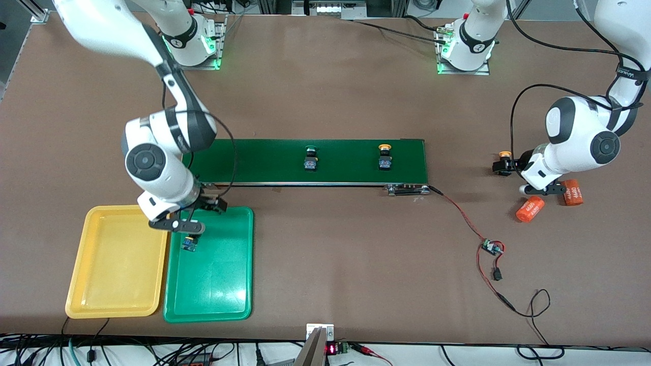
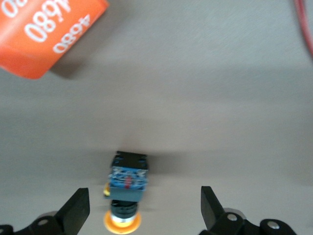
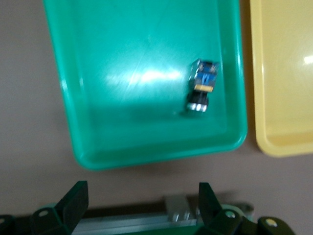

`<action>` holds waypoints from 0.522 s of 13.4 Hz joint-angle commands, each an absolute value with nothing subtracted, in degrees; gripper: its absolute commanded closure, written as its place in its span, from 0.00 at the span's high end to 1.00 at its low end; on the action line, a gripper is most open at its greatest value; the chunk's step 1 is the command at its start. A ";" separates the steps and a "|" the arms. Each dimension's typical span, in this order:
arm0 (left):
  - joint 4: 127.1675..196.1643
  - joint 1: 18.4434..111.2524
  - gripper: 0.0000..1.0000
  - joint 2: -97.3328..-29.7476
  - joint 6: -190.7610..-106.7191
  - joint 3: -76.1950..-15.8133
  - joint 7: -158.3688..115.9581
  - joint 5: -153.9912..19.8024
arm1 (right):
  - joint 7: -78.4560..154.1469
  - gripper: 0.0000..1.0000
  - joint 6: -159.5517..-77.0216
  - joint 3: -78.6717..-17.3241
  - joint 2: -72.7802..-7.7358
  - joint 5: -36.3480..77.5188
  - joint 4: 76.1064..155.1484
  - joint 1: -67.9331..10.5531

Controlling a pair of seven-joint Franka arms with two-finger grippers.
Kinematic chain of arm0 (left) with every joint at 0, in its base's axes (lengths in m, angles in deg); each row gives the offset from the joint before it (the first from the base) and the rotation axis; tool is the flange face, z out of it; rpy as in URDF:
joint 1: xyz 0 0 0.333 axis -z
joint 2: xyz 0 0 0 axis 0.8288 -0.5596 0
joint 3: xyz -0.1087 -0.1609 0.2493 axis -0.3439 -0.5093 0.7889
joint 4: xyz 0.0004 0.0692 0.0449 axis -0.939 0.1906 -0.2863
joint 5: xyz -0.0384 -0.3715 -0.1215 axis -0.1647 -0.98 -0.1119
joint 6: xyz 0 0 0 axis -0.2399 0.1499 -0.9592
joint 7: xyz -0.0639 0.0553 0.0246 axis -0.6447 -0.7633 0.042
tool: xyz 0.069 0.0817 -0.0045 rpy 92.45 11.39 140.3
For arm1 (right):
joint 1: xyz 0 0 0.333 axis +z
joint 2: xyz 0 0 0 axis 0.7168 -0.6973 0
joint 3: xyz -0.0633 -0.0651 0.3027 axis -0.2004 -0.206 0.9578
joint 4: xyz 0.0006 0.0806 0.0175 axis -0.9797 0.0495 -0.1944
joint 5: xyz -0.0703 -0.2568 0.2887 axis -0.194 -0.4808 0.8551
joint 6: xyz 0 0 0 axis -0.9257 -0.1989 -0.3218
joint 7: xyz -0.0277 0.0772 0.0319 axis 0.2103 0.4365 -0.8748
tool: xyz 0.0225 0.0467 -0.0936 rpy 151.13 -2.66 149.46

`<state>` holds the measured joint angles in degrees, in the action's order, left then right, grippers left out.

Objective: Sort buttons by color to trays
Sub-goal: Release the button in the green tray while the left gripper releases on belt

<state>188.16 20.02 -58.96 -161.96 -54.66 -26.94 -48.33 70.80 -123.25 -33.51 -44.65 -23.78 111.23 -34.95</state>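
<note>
A yellow-capped button (image 1: 504, 155) lies on the table past the conveyor's end, toward the left arm's end. My left gripper (image 1: 501, 169) is open and low around it. In the left wrist view the button (image 2: 127, 183) sits between the spread fingers (image 2: 77, 211), untouched. My right gripper (image 1: 212, 202) is open and empty over the gap between the conveyor and the green tray (image 1: 224, 300). A button (image 1: 189, 244) lies in that tray, seen too in the right wrist view (image 3: 201, 88); its cap colour is unclear. A green button (image 1: 311, 157) and a yellow button (image 1: 385, 156) stand on the belt. The yellow tray (image 1: 101, 305) holds nothing.
The long dark-green conveyor belt (image 1: 264, 162) crosses the middle of the table. Two orange cylinders marked 4680 (image 1: 530, 209) (image 1: 572, 192) lie beside the left gripper; one shows in the left wrist view (image 2: 44, 29). A red-black cable with a small board (image 1: 491, 247) runs from the conveyor's end.
</note>
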 commanded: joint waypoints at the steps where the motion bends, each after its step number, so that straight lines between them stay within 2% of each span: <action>1: 188.52 17.92 1.00 -60.15 -162.09 -55.45 -27.30 -45.71 | 71.00 1.00 -120.10 -31.14 -40.88 -17.16 113.64 -35.33; 4: 189.22 17.30 1.00 -61.82 -162.36 -55.45 -27.39 -45.62 | 73.28 1.00 -117.98 -27.35 -38.60 -16.70 114.86 -34.89; 7: 189.31 17.30 1.00 -64.28 -164.29 -55.45 -27.74 -45.62 | 80.64 1.00 -120.17 -26.55 -37.62 -16.70 116.97 -30.69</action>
<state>189.18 18.16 -62.64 -162.86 -54.70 -26.95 -46.95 76.05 -118.68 -26.68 -39.55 -17.32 114.30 -33.27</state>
